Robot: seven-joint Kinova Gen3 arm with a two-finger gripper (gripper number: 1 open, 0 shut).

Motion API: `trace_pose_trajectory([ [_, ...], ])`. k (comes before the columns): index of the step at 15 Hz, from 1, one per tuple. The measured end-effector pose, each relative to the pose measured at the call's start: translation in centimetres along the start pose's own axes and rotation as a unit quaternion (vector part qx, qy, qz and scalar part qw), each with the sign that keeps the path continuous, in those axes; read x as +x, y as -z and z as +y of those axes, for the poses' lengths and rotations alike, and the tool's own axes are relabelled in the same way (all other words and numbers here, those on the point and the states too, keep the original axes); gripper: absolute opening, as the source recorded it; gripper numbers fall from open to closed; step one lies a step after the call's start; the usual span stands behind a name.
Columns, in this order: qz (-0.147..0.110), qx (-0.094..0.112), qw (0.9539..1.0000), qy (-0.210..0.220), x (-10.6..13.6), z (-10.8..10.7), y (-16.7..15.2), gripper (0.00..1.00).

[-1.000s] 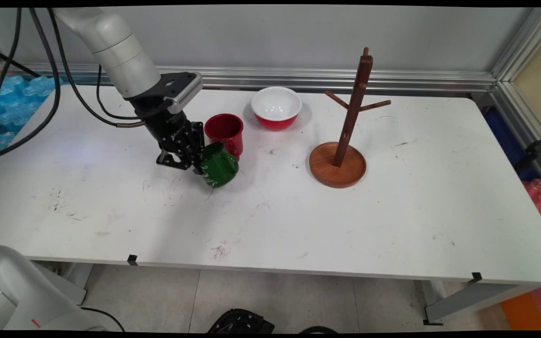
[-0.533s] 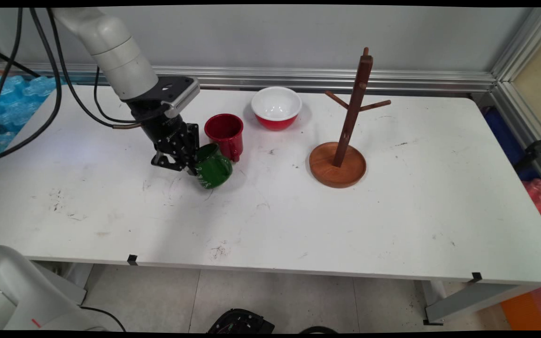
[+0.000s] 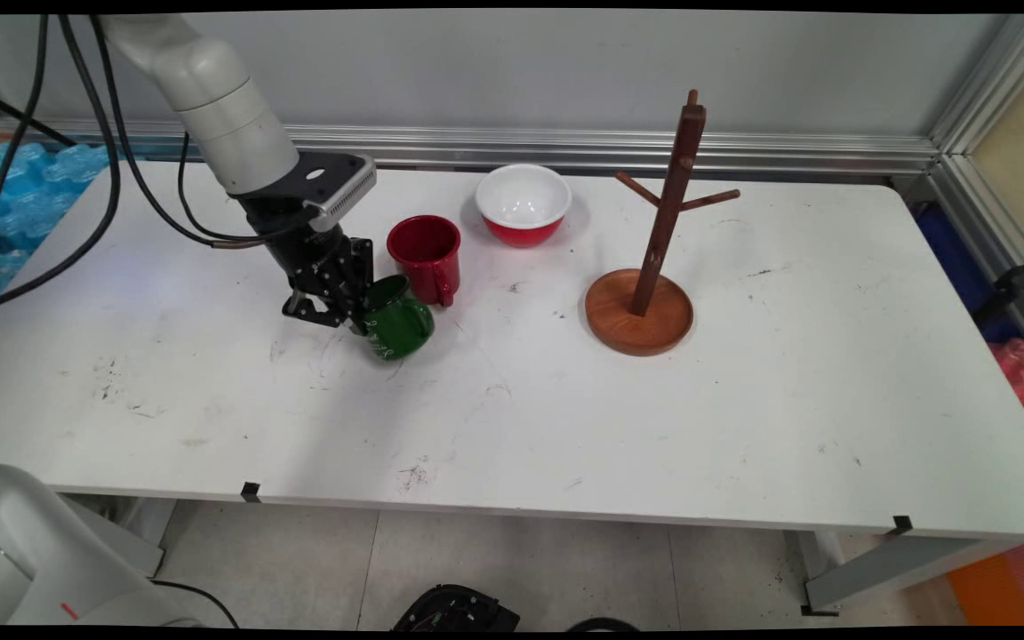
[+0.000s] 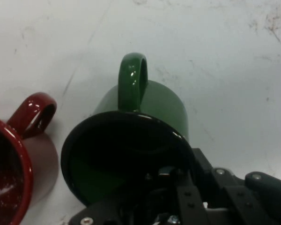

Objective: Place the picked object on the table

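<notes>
My black gripper [image 3: 361,311] is shut on the rim of a green mug [image 3: 399,321], which hangs tilted just above the white table [image 3: 512,418]. In the hand view the green mug [image 4: 131,145] fills the middle, its dark mouth towards the camera and its handle pointing up, with the gripper [image 4: 166,187] clamped on the rim at the bottom. A red mug [image 3: 425,253] stands upright just behind and to the right of the green one; the red mug [image 4: 14,154] shows at the left edge of the hand view.
A red bowl [image 3: 523,204] with a white inside sits at the back. A wooden mug tree [image 3: 654,249] on a round base stands right of centre. Black cables [image 3: 112,160] hang from the arm at the left.
The gripper has carried the green mug a little to the left and slightly down, away from the mug tree. The red mug, bowl and tree have not moved.
</notes>
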Motion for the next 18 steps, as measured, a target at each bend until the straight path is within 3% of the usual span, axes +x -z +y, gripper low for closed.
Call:
trace_pose_trajectory([
  [17,-0.004,0.0,0.9999,-0.015,0.1,-0.4,-1.1,0.0],
  [18,-0.003,0.0,0.9999,-0.015,0.1,-0.4,-1.1,1.0],
])
